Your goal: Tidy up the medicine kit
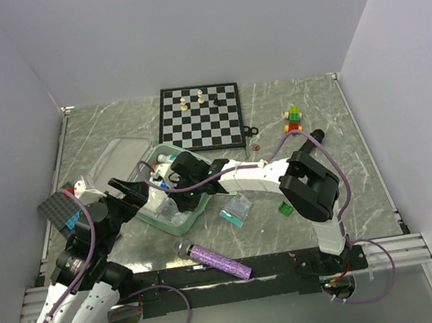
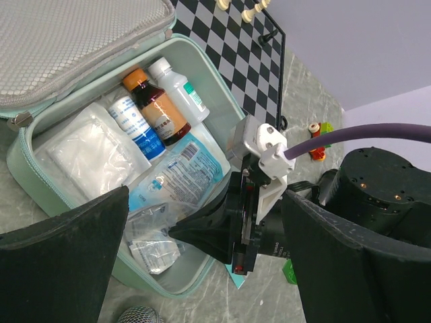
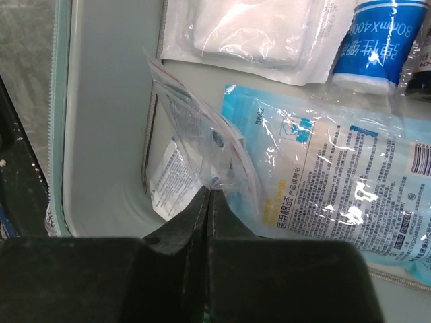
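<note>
The mint-green medicine kit [image 1: 179,228] lies open at table centre-left, lid [image 1: 119,154] flopped back. In the left wrist view the kit [image 2: 217,87] holds a brown bottle [image 2: 156,108], a white bottle [image 2: 178,87], a blue-labelled bottle [image 2: 135,124], a gauze pack [image 2: 87,151] and a blue swab pack [image 2: 182,171]. My right gripper [image 3: 210,194] is inside the kit [image 3: 101,134], shut on the edge of a clear zip bag [image 3: 195,128] holding a printed sachet, beside the swab pack [image 3: 337,182]. My left gripper [image 2: 205,192] hovers open and empty over the kit's left edge.
A chessboard [image 1: 200,117] with a few pieces lies behind the kit. A purple glitter microphone [image 1: 217,261] lies near the front edge. A dark studded plate [image 1: 59,210] is at the left. A teal packet [image 1: 234,211], a green block [image 1: 285,210] and coloured bricks [image 1: 292,118] lie to the right.
</note>
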Robot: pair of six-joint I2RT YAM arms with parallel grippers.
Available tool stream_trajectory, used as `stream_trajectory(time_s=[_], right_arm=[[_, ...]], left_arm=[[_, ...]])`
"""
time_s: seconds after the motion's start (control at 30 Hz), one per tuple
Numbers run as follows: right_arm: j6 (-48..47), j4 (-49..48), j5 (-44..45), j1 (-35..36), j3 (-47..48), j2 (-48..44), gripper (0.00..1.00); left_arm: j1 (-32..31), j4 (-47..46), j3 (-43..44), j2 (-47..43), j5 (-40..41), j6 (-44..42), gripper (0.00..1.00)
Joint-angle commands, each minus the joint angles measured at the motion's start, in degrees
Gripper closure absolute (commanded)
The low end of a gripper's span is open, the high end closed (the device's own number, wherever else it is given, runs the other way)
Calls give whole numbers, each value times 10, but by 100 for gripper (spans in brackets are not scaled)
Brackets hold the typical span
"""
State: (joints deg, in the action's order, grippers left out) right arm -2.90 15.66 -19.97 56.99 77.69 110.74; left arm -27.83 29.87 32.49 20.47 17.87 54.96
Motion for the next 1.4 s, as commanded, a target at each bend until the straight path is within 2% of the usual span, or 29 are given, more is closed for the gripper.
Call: stream_trajectory(time_s=[0.0,0.13,0.27,0.33,0.5,0.6,0.7,0.83,0.93,1.13,1.37], right_arm=[[-13,32,5,15,9,10,93],[-1,17,26,15,-7,-20,65],[8,11,45,16,-8,-53,48],[6,18,52,16,2,-63,45],[21,3,75,14,4,-94,43],[53,-18,117,6,-10,-124,45],[93,-36,182,-11,-55,-176,45],[130,-15,273,-22,-135,-248,45],[148,-12,302,-10,-205,-282,45],[199,-41,374,36,-314,-290,40],[235,-58,448,56,-332,-246,32]], left_arm=[[1,-7,5,4,-1,0,1],[1,-6,4,1,0,0,1],[1,-7,3,0,-1,-1,1],[1,-8,3,0,-2,-2,1],[1,-8,4,-1,-2,-2,1],[1,-6,5,0,0,-2,1],[1,-6,5,-1,0,-2,1],[1,-9,3,3,-3,-3,1],[1,-14,0,8,-6,-3,1],[1,-18,-1,17,-10,-5,2],[1,-24,-12,17,-15,4,2]])
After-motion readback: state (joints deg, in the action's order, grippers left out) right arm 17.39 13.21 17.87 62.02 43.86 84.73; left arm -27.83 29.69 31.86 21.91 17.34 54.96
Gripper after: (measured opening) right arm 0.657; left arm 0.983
